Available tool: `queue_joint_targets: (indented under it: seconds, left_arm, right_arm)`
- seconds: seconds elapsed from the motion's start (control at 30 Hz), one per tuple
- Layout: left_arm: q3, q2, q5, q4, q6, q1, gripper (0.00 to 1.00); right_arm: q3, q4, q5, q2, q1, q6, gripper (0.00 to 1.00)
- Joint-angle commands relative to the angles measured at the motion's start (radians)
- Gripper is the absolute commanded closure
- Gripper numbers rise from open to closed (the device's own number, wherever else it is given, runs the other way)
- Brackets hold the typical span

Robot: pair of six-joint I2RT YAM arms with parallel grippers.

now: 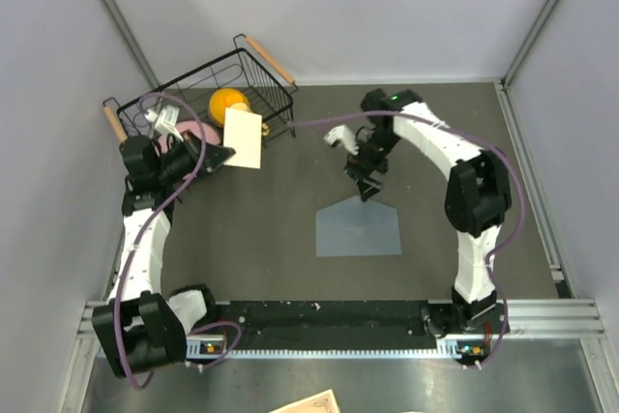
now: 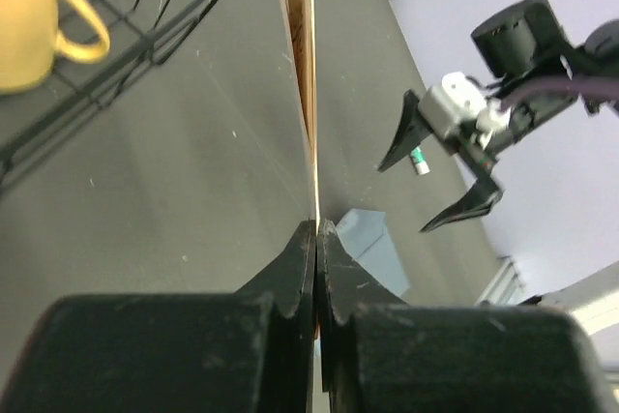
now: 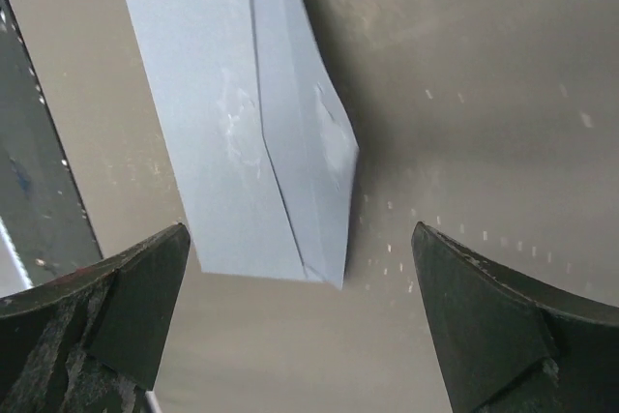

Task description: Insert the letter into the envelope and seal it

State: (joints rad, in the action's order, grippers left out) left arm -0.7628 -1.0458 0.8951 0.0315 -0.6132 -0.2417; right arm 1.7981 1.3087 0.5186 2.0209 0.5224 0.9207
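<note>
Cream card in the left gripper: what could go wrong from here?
1. The left gripper pinches the stiff cream card by one edge, close to the black wire basket; it may pivot, slip or snag the wire.
2. The blue-grey paper envelope lies flat and loose; the open right gripper above its flap holds nothing, so the card may just shove it.
3. The small white-and-green glue stick lies near the right gripper and could be knocked.

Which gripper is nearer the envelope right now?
Right. The right gripper is open above the pointed flap end of the envelope. The left gripper is far off to the left beside the basket, shut on the letter.
</note>
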Motion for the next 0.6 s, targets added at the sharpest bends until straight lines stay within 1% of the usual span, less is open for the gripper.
queue_joint_targets:
  seconds: [0.0,0.03,0.1,0.13,0.17,0.2,0.23,0.3,0.33,0.37,0.4,0.43,0.5,0.57]
  left_arm:
    - [-0.134,-0.057,0.148,-0.092,0.323,-0.001,1.0]
    - [-0.173,-0.069,0.216,-0.129,0.461,-0.001,1.0]
    - [-0.216,-0.101,0.277,-0.293,0.611,0.002,1.0]
    - [-0.272,-0.112,0.33,-0.371,0.811,0.001,1.0]
    - [-0.305,-0.141,0.329,-0.451,0.899,0.014,1.0]
    - [-0.337,-0.157,0.327,-0.636,0.984,0.025,1.0]
    - [-0.405,-0.19,0.317,-0.739,1.206,0.039,1.0]
    - [-0.458,-0.218,0.289,-0.98,1.404,0.1,1.0]
    - [-0.478,-0.227,0.272,-1.02,1.51,0.12,1.0]
    - [-0.481,-0.238,0.251,-1.044,1.546,0.154,1.0]
    - [-0.481,-0.24,0.255,-1.064,1.576,0.163,1.0]
    - [-0.477,-0.24,0.264,-1.085,1.615,0.171,1.0]
    - [-0.468,-0.232,0.289,-1.091,1.642,0.196,1.0]
    - [-0.451,-0.217,0.286,-1.091,1.685,0.229,1.0]
  right_arm:
    - [-0.061,-0.054,0.187,-0.082,-0.105,-0.157,0.01]
    - [-0.072,-0.06,0.217,-0.071,-0.114,-0.173,0.01]
    - [-0.106,-0.075,0.251,-0.048,-0.137,-0.218,0.01]
    - [-0.117,-0.101,0.288,-0.031,-0.147,-0.232,0.02]
    - [-0.127,-0.107,0.303,-0.024,-0.153,-0.236,0.02]
    - [-0.144,-0.121,0.314,-0.021,-0.162,-0.238,0.02]
    - [-0.152,-0.156,0.313,-0.01,-0.163,-0.253,0.02]
    - [-0.164,-0.173,0.323,0.002,-0.163,-0.252,0.04]
    - [-0.169,-0.181,0.334,0.007,-0.165,-0.253,0.07]
    - [-0.172,-0.212,0.327,0.024,-0.163,-0.276,0.09]
    - [-0.169,-0.221,0.319,0.036,-0.162,-0.287,0.12]
    - [-0.169,-0.23,0.305,0.045,-0.163,-0.292,0.17]
    - [-0.192,-0.279,0.293,0.059,-0.163,-0.307,0.19]
    - [-0.206,-0.305,0.291,0.067,-0.16,-0.318,0.24]
